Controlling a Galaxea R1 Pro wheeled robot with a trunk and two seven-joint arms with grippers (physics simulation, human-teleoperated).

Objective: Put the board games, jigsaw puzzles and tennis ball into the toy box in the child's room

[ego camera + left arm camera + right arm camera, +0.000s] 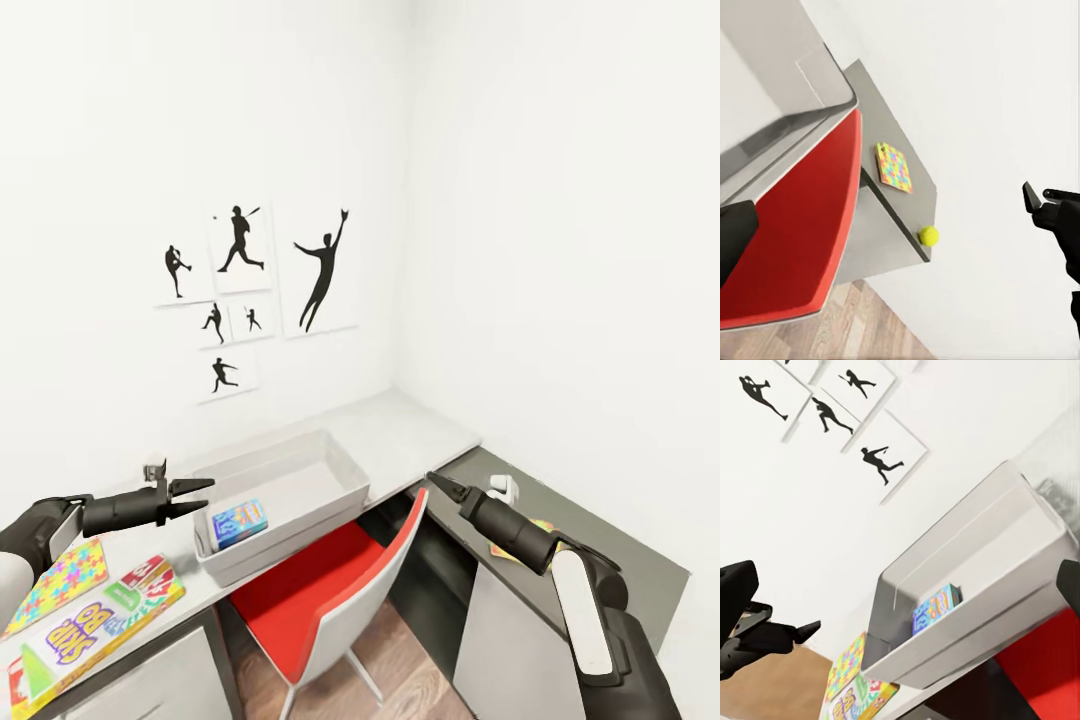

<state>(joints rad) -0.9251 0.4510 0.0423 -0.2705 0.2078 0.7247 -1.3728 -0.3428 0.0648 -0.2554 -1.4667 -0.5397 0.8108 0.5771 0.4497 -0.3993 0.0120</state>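
The grey toy box [335, 470] stands on the light desk with a blue board game [240, 522] inside it. Left of the box, my left gripper [200, 495] hovers open and holds nothing. A colourful jigsaw puzzle [62, 580] and a Skip-Bo board game [90, 630] lie on the desk below that arm. My right gripper [440, 484] is open and empty over the gap beside the dark desk. A second puzzle [894, 166] and the yellow tennis ball [929, 236] lie on that dark desk.
A red chair [320, 590] is tucked under the desk in front of the toy box. A small white part is mounted on my right gripper. Walls close off the corner behind both desks.
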